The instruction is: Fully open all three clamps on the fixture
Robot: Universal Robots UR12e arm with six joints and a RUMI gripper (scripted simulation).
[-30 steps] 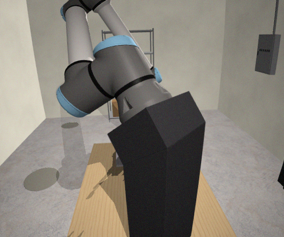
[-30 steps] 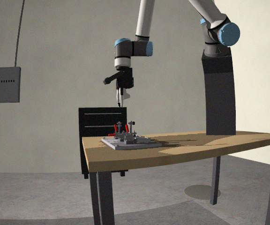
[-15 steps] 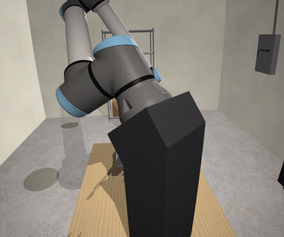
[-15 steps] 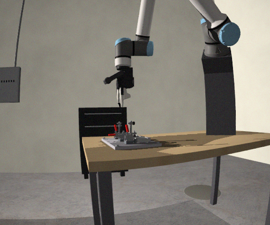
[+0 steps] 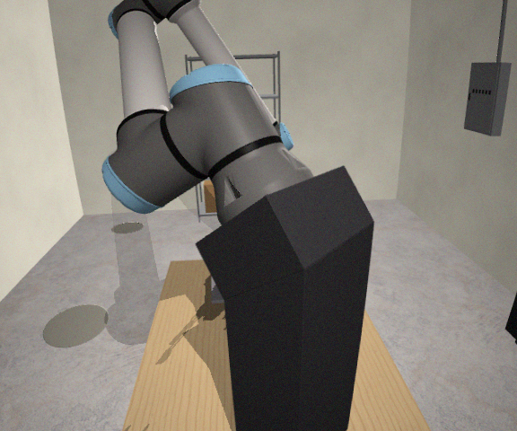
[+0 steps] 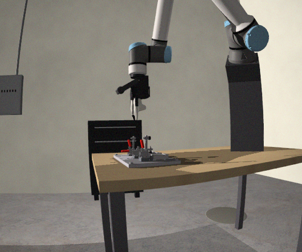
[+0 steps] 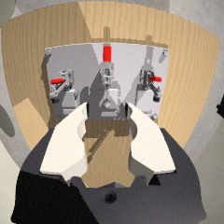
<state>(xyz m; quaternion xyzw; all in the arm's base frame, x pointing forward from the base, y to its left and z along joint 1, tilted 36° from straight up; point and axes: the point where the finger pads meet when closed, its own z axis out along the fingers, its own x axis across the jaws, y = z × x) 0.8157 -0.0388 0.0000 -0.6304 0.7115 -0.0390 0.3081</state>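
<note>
The grey fixture plate point(image 7: 105, 79) lies on the wooden table point(image 6: 200, 163) near its far end; it also shows in the exterior view point(image 6: 146, 157). It carries three toggle clamps with red handles: the left one point(image 7: 57, 80), the middle one point(image 7: 107, 52) and the right one point(image 7: 155, 79). Grey parts sit under the clamps. My gripper point(image 7: 106, 104) point(image 6: 133, 116) hangs well above the fixture, fingers pointing down. The fingers stand partly apart with nothing between them. In the top view the fixture is almost wholly hidden behind the robot's pedestal point(image 5: 295, 301).
The dark robot pedestal point(image 6: 244, 108) stands on the table's other end. A black drawer cabinet point(image 6: 114, 135) stands behind the table, close to the fixture. A grey wall box point(image 6: 9, 94) hangs at the left. The table edge runs just beyond the fixture.
</note>
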